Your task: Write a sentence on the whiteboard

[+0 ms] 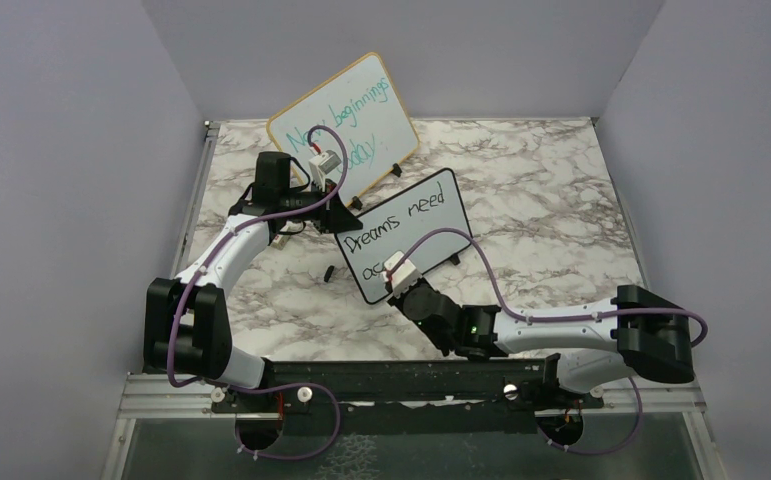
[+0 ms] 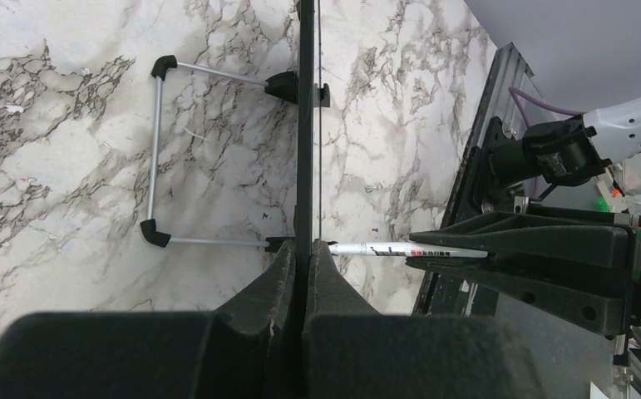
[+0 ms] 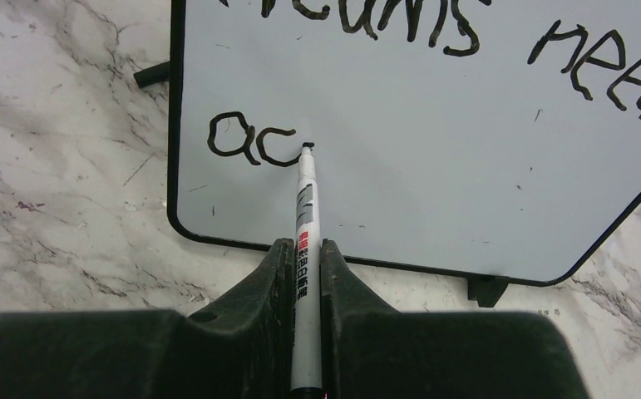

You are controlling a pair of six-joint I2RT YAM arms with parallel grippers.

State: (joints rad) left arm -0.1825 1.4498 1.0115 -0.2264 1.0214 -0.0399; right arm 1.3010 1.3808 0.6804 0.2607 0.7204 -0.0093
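Observation:
The small black-framed whiteboard (image 1: 416, 215) stands tilted mid-table. The sentence on it reads "Dreams need" (image 1: 396, 222) on the top line and "ac" (image 3: 250, 141) on the line below. My left gripper (image 1: 338, 216) is shut on the board's upper left edge. In the left wrist view the board (image 2: 307, 125) is edge-on between the fingers, where that gripper (image 2: 307, 248) clamps it. My right gripper (image 3: 306, 249) is shut on a white marker (image 3: 306, 208), with its black tip touching the board just right of the "c". The marker also shows in the left wrist view (image 2: 391, 248).
A larger wood-framed board with teal handwriting (image 1: 356, 120) stands behind at the back left. A small black cap (image 1: 330, 272) lies on the marble left of the whiteboard. The board's wire stand (image 2: 157, 150) rests on the table behind it. Grey walls enclose three sides.

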